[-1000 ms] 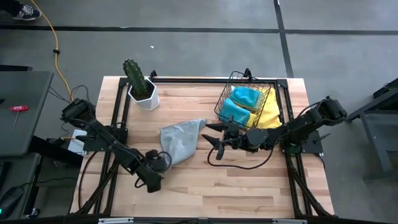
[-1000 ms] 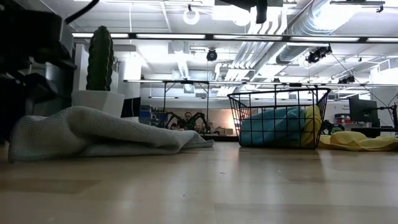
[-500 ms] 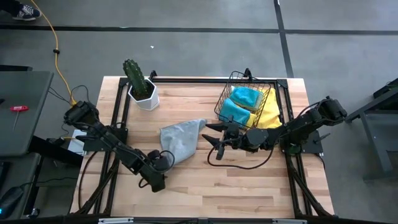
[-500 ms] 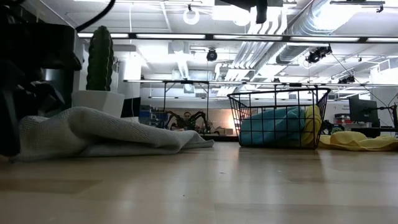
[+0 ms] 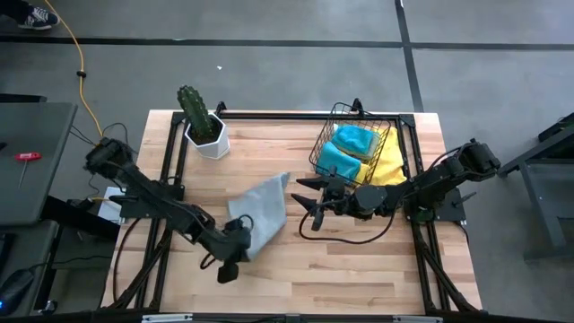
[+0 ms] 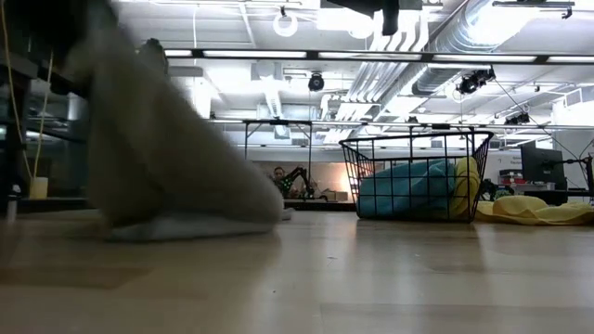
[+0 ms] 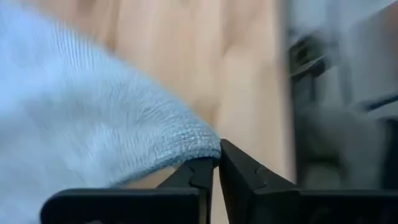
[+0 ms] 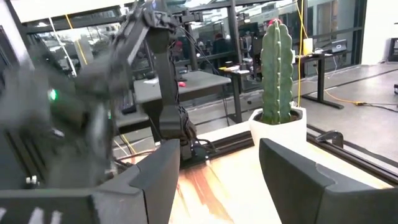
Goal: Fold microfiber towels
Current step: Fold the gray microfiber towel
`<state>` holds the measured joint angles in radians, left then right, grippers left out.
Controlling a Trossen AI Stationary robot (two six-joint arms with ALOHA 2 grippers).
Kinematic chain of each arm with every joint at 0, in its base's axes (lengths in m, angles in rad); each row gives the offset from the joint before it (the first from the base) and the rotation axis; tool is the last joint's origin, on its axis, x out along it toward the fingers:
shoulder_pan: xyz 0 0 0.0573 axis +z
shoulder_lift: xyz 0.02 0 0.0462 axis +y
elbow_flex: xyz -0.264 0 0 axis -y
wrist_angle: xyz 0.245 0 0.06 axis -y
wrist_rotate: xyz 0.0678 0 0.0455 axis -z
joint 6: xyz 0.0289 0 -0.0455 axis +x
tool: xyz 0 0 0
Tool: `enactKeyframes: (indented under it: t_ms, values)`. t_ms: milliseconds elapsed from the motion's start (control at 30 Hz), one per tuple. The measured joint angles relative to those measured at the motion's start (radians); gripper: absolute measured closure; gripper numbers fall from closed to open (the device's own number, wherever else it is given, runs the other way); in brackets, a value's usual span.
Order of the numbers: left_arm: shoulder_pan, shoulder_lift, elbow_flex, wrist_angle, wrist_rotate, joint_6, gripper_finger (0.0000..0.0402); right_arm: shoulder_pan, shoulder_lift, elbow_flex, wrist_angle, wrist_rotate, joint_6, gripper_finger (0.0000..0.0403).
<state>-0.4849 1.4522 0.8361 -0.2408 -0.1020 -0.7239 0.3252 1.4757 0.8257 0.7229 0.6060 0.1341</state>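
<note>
Two grippers: left gripper (image 5: 235, 244) pinches the grey towel (image 5: 261, 208) corner; right gripper (image 5: 305, 195) waits open beside it.

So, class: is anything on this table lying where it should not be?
No. A yellow towel lies on the table next to the wire basket, beside the teal towels inside.
</note>
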Motion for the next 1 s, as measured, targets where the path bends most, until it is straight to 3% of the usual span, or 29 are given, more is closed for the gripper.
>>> enactKeyframes:
  t_ms: [133, 233, 333, 433, 800, 900, 1000]
  values:
    - [0.016, -0.107, 0.082, 0.003, -0.053, 0.070, 0.0398, 0.001, 0.000, 0.000, -0.020, 0.000, 0.000, 0.0190]
    - [0.023, -0.182, 0.107, 0.002, -0.157, 0.143, 0.0398, 0.003, 0.000, 0.000, -0.042, -0.024, 0.001, 0.0190]
    - [0.030, -0.239, 0.105, -0.073, -0.296, 0.184, 0.0400, 0.003, 0.000, 0.000, -0.079, -0.092, 0.023, 0.0190]
    - [0.042, -0.259, 0.091, -0.168, -0.372, 0.178, 0.0399, 0.003, 0.002, 0.000, -0.146, -0.188, 0.027, 0.0190]
    - [0.107, -0.235, -0.126, -0.172, -0.414, 0.065, 0.0401, 0.002, 0.213, 0.019, -0.233, -0.300, 0.213, 0.0190]
    - [0.131, -0.235, -0.187, -0.172, -0.412, 0.038, 0.0401, 0.008, 0.310, 0.095, -0.250, -0.349, 0.221, 0.0190]
    - [0.153, -0.235, -0.230, -0.173, -0.410, 0.011, 0.0401, 0.019, 0.417, 0.234, -0.373, -0.391, 0.148, 0.0190]
